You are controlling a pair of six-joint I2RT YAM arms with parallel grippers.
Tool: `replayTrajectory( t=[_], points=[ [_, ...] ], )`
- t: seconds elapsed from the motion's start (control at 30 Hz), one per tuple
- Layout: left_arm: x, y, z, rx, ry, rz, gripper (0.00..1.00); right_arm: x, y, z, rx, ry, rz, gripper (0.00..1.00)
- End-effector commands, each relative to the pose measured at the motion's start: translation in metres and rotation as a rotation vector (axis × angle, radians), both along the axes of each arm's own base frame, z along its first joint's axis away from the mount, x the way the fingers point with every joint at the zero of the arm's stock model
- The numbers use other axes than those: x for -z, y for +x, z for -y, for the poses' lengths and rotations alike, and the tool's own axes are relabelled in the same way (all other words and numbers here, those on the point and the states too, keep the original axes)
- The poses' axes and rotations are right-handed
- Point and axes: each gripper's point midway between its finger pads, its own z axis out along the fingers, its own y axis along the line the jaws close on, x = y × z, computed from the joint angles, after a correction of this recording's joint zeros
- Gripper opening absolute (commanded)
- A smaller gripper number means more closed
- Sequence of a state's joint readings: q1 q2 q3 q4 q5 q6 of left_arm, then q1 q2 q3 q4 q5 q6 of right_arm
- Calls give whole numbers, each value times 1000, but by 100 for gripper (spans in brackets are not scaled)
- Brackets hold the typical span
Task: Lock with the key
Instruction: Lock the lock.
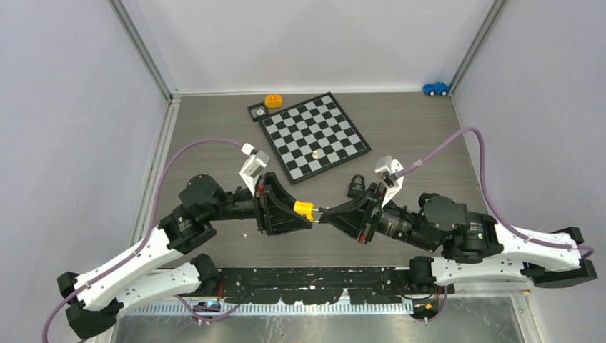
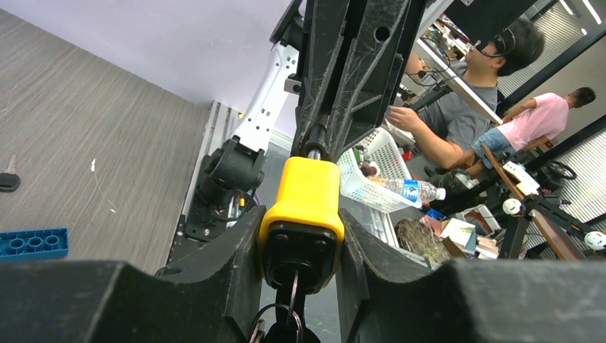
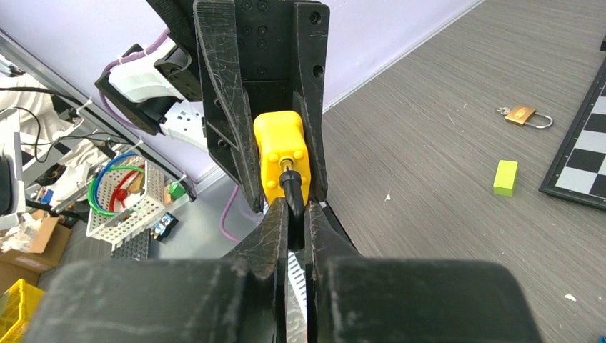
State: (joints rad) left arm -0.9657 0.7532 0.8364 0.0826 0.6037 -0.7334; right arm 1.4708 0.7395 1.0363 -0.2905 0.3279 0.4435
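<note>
Reaching in high and level from the near left and near right corners of the desk (image 1: pixel 214 114), both arms folded at the elbow, wrists turned toward each other to meet nose to nose just in from the middle of the near edge. Clamped across the sides of a yellow padlock (image 1: pixel 303 208) with the left gripper (image 1: pixel 309 212), its fingers closed in only to the body's width. Pinched tight with the right gripper (image 1: pixel 323 214) on the black-covered shackle of the padlock (image 3: pixel 291 194), held off the desk. From above, only a yellow block and two thin silvery shackle legs between the two sets of fingertips. From the right wrist, far clearer: shackle leg seated in its hole in the padlock's yellow end face, black-covered bend between the pads. From the left wrist, the opposite end: a black cap, with a thin silvery piece and a wire ring hanging from it, too cropped to identify. Only from the left wrist, a blue brick (image 2: pixel 32 243) and a spare key (image 2: pixel 8 179) on the desk; only from the right wrist, a brass padlock (image 3: pixel 525 116) and a green block (image 3: pixel 506 177). From above, a chessboard (image 1: pixel 314 136) toward the far edge, a black padlock (image 1: pixel 356 187) just beyond the right gripper, a blue toy car (image 1: pixel 435 88) in the far right corner.
</note>
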Motion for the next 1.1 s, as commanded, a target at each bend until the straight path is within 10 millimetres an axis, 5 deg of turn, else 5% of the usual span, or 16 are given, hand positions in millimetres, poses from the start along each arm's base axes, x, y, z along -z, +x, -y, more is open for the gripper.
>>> replayTrajectory(
  t=[0.0,0.33,1.07],
  points=[
    [-33,-19,-5,86,-84,60,0,-8,10,-12,43,-19,35,0],
    [-32,-20,-2,110,-78,53,0,7,18,-28,65,-132,76,0],
    [-41,-16,-4,70,-113,72,0,77,-8,-96,-100,-240,-45,0]
  ],
)
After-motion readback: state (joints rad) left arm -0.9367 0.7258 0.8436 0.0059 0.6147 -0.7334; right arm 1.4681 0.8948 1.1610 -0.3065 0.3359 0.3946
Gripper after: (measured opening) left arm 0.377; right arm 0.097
